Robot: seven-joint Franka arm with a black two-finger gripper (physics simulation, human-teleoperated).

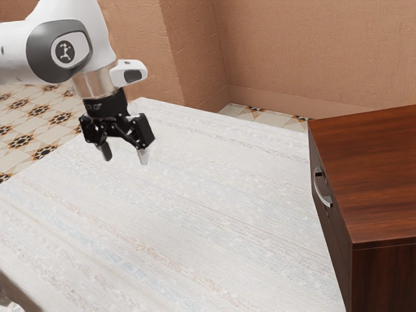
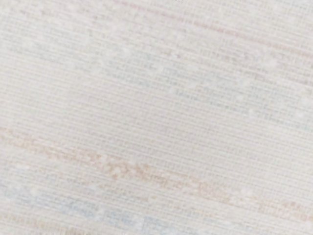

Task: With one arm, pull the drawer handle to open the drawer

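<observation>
A dark brown wooden drawer cabinet (image 1: 370,175) stands on the table at the exterior view's right. Its front face points toward the exterior view's left and carries a curved silver handle (image 1: 321,187). The drawer front sits flush with the cabinet. My black gripper (image 1: 125,156) hangs above the table at the exterior view's upper left, far from the handle. Its two fingers point down and stand apart, open, with nothing between them. The wrist view looks straight down on the pale tabletop (image 2: 156,117).
The whitish streaked tabletop (image 1: 195,221) stretches between my gripper and the cabinet. Beyond the table lie a patterned tile floor (image 1: 32,117) and tan walls (image 1: 292,45).
</observation>
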